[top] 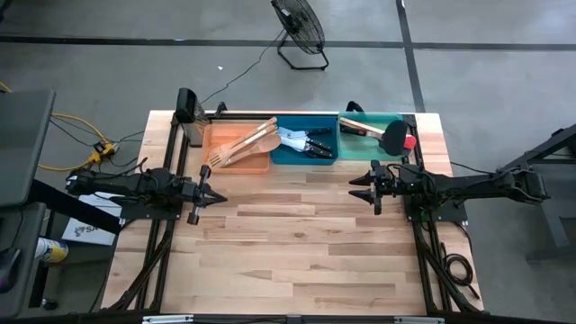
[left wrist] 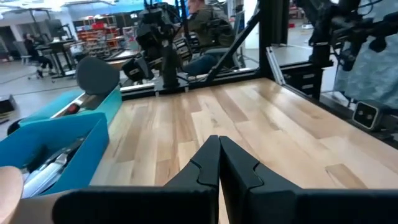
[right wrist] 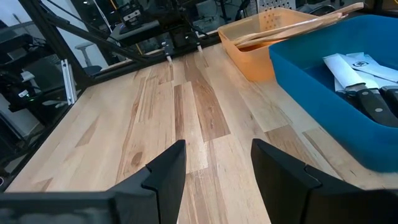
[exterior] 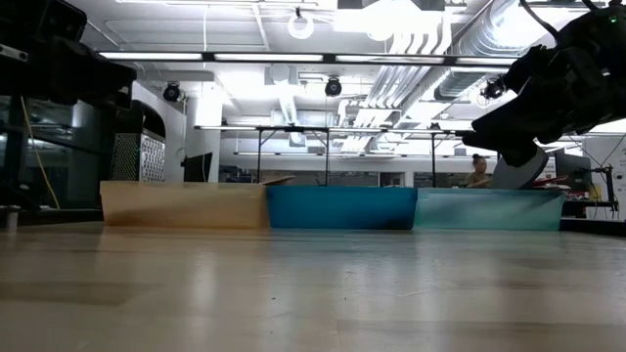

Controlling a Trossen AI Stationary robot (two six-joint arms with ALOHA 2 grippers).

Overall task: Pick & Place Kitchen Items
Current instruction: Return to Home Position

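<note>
Pale wooden utensils lie slanted in the orange bin, their ends resting on its rim. Black-handled steel knives lie in the blue bin. Turners with black and red heads lie in the green bin. The three bins stand in a row at the table's far edge. My left gripper hangs shut over the table's left side, holding nothing. My right gripper hangs open over the right side, with nothing between its fingers.
Bare wooden tabletop stretches between the two grippers and toward the near edge. Black frame rails run along both sides. A fan stands on the floor beyond the table. A person sits in the room behind.
</note>
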